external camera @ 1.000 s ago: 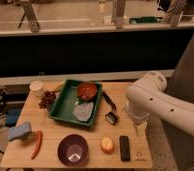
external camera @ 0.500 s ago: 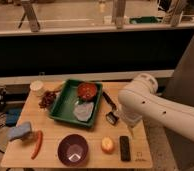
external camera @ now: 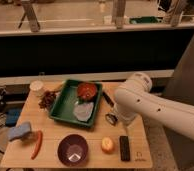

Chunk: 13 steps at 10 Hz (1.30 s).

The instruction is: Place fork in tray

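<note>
The dark green tray (external camera: 66, 104) sits on the wooden table, left of centre. It holds a red bowl (external camera: 87, 91) and a pale round piece (external camera: 83, 111). The fork does not show anywhere; it is hidden or out of view. My white arm (external camera: 145, 107) reaches in from the right. My gripper (external camera: 119, 120) is at the arm's lower left end, just right of the tray's right rim and high above the table, near the black-handled tool (external camera: 110, 107) with a boxy head. The arm's body covers most of the gripper.
A purple bowl (external camera: 73, 149), an orange fruit (external camera: 107, 144) and a black flat block (external camera: 124, 148) lie near the front edge. A red chili (external camera: 37, 144), blue sponge (external camera: 19, 131), dark grapes (external camera: 49, 99) and white cup (external camera: 37, 87) lie at the left.
The arm has swung left, from the table's right side toward the tray's right rim. The objects on the table have not moved.
</note>
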### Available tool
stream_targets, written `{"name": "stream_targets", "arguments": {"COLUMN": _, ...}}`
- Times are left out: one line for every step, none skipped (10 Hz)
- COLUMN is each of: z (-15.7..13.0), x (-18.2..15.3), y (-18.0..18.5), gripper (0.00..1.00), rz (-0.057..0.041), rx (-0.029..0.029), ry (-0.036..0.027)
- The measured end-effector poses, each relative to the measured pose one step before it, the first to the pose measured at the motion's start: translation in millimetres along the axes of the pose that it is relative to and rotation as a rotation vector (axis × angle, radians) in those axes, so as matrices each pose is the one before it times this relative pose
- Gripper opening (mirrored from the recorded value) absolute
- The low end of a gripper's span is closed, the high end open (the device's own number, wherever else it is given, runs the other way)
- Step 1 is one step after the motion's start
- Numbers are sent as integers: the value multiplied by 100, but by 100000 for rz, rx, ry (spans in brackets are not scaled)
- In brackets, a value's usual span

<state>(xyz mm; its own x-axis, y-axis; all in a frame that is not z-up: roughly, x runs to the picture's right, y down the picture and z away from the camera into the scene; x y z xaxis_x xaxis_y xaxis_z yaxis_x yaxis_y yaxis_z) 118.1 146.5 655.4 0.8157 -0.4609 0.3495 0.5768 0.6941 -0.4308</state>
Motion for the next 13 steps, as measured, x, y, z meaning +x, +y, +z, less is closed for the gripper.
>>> {"name": "stream_targets", "arguments": {"z": 168, "x": 677, "y": -1412, "gripper": 80, "rz": -2125, "rx": 2441, "ry": -1509}}
{"name": "stream_targets", "arguments": {"z": 332, "x": 275, "y": -1813, "gripper": 80, "rz": -2106, "rx": 3053, "ry": -3696}}
{"name": "stream_targets", "arguments": {"z": 607, "x": 21, "y": -2282, "gripper": 80, "rz": -1982, "rx": 2990, "ry": -5609}}
{"name": "stream_targets", "arguments": {"z": 539, "x": -236, "y": -1752, "gripper": 80, "rz": -1652, "rx": 2413, "ry": -4301}}
{"name": "stream_targets", "arguments": {"z": 406, "x": -322, "y": -1229, "gripper": 80, "rz": -1208, "rx": 2363, "ry": -3252}}
{"name": "stream_targets", "arguments": {"z": 398, "x": -225, "y": -1451, "gripper": 80, "rz": -824, "rx": 4649, "ry": -4241}}
{"name": "stream_targets", "arguments": {"z": 438, "x": -266, "y": -1229, "gripper": 80, "rz": -285, "rx": 4241, "ry": -3220}}
{"name": "stream_targets", "arguments": {"z": 517, "x": -493, "y": -1068, "gripper": 80, "rz": -707, "rx": 2770, "ry": -1386}}
{"name": "stream_targets", "arguments": {"z": 728, "x": -536, "y": -1297, "gripper": 80, "rz": -447, "rx": 2623, "ry": -654}}
{"name": "stream_targets", "arguments": {"z": 987, "x": -630, "y": -1419, "gripper": 80, "rz": -12, "rx": 2202, "ry": -446}}
{"name": "stream_targets", "arguments": {"z": 1094, "x": -654, "y": -1373, "gripper": 80, "rz": 217, "rx": 1773, "ry": -329}}
{"name": "stream_targets", "arguments": {"z": 1347, "x": -645, "y": -1382, "gripper": 80, "rz": 405, "rx": 1633, "ry": -430}}
{"name": "stream_targets", "arguments": {"z": 1446, "x": -115, "y": -1099, "gripper": 80, "rz": 1062, "rx": 1763, "ry": -1359}}
